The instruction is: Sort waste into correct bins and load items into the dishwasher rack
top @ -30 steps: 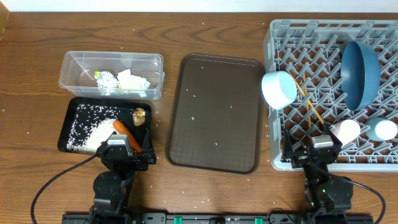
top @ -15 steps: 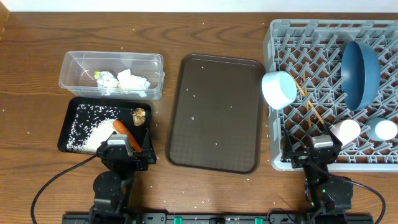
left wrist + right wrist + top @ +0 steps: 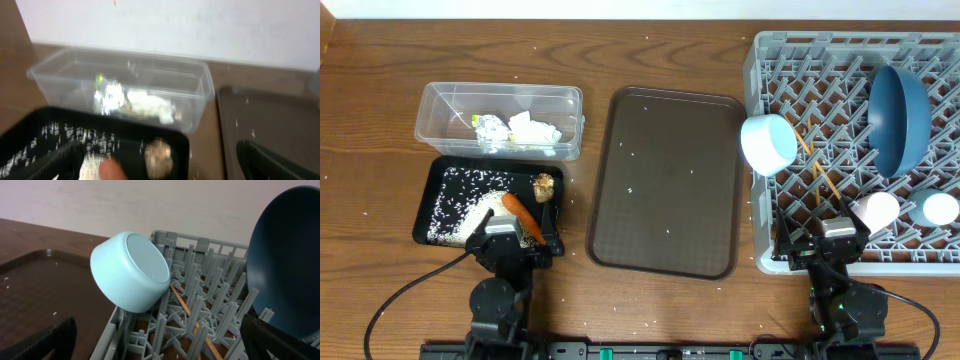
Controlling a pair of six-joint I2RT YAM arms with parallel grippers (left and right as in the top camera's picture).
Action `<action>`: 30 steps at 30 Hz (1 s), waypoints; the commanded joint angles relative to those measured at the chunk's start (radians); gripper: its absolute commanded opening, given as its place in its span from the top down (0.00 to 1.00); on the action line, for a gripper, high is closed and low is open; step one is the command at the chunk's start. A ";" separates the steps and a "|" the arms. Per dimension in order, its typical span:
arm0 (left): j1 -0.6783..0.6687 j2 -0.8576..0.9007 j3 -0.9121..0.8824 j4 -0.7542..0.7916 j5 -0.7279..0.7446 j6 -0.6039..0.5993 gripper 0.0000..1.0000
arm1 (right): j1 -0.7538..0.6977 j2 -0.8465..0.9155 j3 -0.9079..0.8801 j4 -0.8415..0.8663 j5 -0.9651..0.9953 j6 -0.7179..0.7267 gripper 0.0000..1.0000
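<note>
The white, pale-blue-sided bowl on the grey plastic rack looks slick, breakable (pinch its rim); left gripper and right gripper gape empty.

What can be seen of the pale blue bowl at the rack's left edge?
The bowl is round, white inside and pale blue outside. Its surface is smooth and unmarked, and I cannot tell whether it is ceramic or plastic. It looks empty. It lies tipped on its side over the left wall of the grey rack, partly overhanging toward the brown tray, with its flat base turned toward the right wrist camera. A wooden chopstick emerges from beside it; whether they touch is unclear.
</note>
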 commanded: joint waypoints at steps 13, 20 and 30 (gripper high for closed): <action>-0.002 -0.007 -0.055 0.047 -0.032 0.016 0.02 | -0.023 -0.001 -0.001 -0.004 -0.004 -0.011 0.01; -0.002 -0.007 -0.055 0.047 -0.032 0.016 0.02 | -0.023 -0.001 -0.001 -0.004 -0.004 -0.011 0.01; -0.002 -0.007 -0.055 0.047 -0.032 0.016 0.02 | -0.023 -0.001 -0.001 -0.004 0.040 -0.011 0.01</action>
